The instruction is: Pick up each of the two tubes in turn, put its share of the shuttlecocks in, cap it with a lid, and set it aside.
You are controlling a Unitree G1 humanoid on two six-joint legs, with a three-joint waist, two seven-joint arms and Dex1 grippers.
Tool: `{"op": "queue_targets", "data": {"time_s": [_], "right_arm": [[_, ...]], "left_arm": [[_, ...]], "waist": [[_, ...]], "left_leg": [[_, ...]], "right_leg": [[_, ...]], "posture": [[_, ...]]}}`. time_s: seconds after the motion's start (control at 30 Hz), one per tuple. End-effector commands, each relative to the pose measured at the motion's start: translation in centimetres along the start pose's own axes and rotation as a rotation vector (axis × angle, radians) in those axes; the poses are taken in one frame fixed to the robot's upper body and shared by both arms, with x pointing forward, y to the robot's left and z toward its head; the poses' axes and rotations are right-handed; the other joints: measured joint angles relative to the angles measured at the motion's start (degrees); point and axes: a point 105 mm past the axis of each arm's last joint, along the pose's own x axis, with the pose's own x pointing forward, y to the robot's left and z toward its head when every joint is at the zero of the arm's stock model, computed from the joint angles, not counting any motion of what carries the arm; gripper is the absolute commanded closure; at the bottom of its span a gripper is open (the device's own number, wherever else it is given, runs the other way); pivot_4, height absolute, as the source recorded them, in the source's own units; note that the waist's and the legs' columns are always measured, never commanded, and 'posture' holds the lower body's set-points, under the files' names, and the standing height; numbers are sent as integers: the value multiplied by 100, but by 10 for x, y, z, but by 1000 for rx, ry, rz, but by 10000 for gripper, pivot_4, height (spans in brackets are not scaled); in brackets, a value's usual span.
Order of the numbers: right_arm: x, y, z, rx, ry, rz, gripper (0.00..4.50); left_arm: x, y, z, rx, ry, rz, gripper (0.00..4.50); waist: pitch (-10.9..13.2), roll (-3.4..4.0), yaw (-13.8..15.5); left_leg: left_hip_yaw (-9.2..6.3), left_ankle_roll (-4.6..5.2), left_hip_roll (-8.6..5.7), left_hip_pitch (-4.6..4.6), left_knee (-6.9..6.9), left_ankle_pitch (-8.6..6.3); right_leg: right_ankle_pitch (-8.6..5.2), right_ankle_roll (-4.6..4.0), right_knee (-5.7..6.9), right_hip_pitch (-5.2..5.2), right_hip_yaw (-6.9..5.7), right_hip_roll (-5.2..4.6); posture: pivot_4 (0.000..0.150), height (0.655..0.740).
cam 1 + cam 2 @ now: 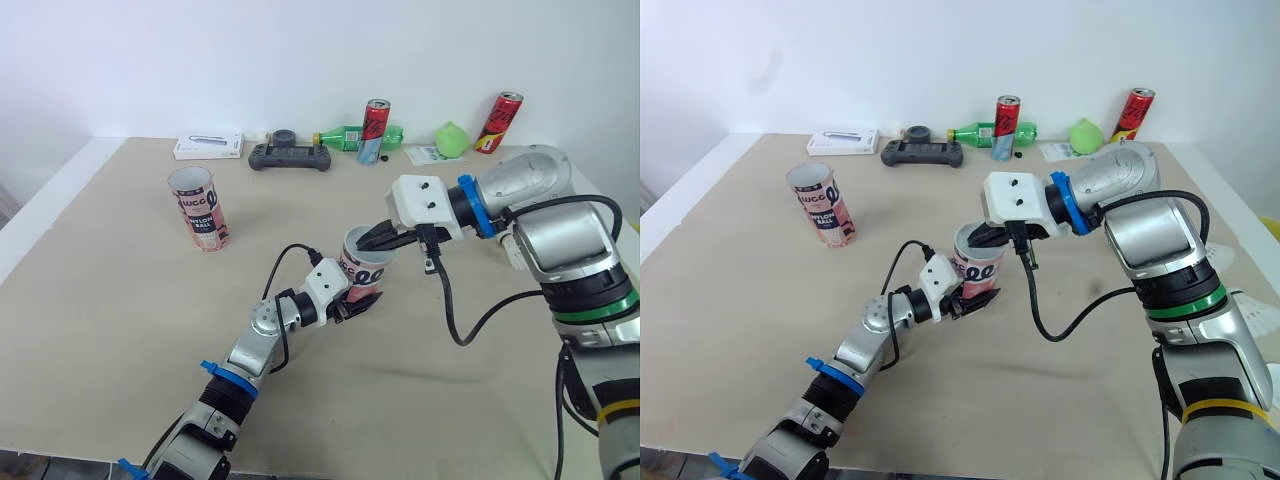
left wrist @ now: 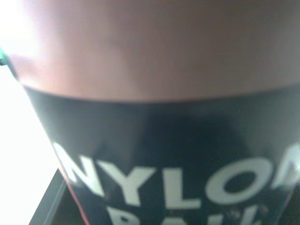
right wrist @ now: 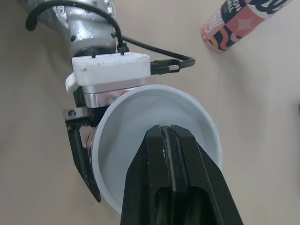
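Left hand (image 1: 358, 302) clamped on near tube (image 1: 368, 272), right hand (image 3: 164, 129) closed over it; second tube (image 1: 200, 210) apart.

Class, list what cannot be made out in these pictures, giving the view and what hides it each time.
- Inside of the held tube: right wrist view, the right gripper's shut fingers cover most of the mouth, so shuttlecocks inside cannot be told.
- Print on the held tube: left wrist view, too close, cut off by the edges.
- Part of the second tube: right wrist view, cut off by the edge.
- Label on the white box: eye views, too small.
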Motion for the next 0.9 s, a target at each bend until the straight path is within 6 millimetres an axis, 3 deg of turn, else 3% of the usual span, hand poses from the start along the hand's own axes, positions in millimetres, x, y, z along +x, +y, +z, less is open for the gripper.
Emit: {"op": "queue_targets", "data": {"time_s": [0.03,0.17,0.33,0.47,0.53,0.57,0.63,0.67,0.7,0.77,0.83,0.9], "right_arm": [[-13,3,-9,98,-1,-20,44891],[-28,1,-7,134,-21,-78,44891],[-54,-7,25,222,-279,-235,44891],[-65,4,23,329,-388,-397,44891],[-68,15,20,406,-439,-468,38448],[-68,21,17,435,-449,-501,37507],[-65,36,8,492,-439,-565,27899],[-63,44,3,516,-432,-597,26361],[-59,51,0,537,-425,-622,21292],[-48,67,-7,569,-399,-657,12013],[-37,81,-15,600,-375,-686,2950],[-24,90,-21,643,-382,-712,1415]], "left_arm": [[-3,-4,-10,-31,31,-10,16942],[-3,-4,-10,-35,30,-16,16942],[-1,-5,-7,-26,22,-28,16942],[-4,1,-5,-29,17,-17,16942],[-8,5,-3,-31,15,-13,16942],[-9,8,-2,-34,14,-8,16942],[-13,12,1,-44,5,-3,16942],[-15,14,2,-45,3,-4,16942],[-16,14,3,-48,1,-9,8683],[-20,14,5,-50,4,-31,609],[-25,15,8,-47,2,-49,0],[-32,17,11,-45,2,-57,0]], "waist": [[1,-1,5],[2,1,10],[14,1,8],[15,0,23],[17,-5,21],[18,-6,22],[25,7,11],[26,8,8],[29,0,3],[32,1,-20],[34,3,-22],[35,2,-22]], "left_leg": [[-1,0,0,-2,0,0],[-2,1,-4,-11,-2,-2],[-1,0,-2,-21,-2,-4],[1,0,-1,-28,-5,-4],[-5,0,0,-30,-5,-4],[-3,0,1,-33,-7,-4],[0,-2,5,-34,-9,-6],[0,-2,4,-34,-10,-6],[0,-2,5,-33,-11,-6],[7,-4,22,-32,-11,-8],[9,-4,30,-34,-15,-8],[11,-4,39,-45,-15,-8]], "right_leg": [[0,0,0,-1,-1,0],[-4,-6,-1,-8,1,-4],[-5,-7,-3,-18,1,-3],[-4,-4,-3,-19,-9,1],[-6,-1,-7,-16,-19,1],[-6,-1,-7,-17,-18,1],[3,15,-5,-25,-12,4],[3,15,-5,-26,-11,3],[4,17,-5,-25,-7,6],[1,17,-5,-32,-8,22],[3,21,-1,-42,-3,32],[1,17,0,-54,-6,44]], "posture": [[1500,7377],[1500,7377],[1500,7377],[1500,7377],[1500,7377],[1500,7377],[1500,7377],[1500,7377],[1500,7377],[1500,7377],[1500,7377],[1500,7377]]}}
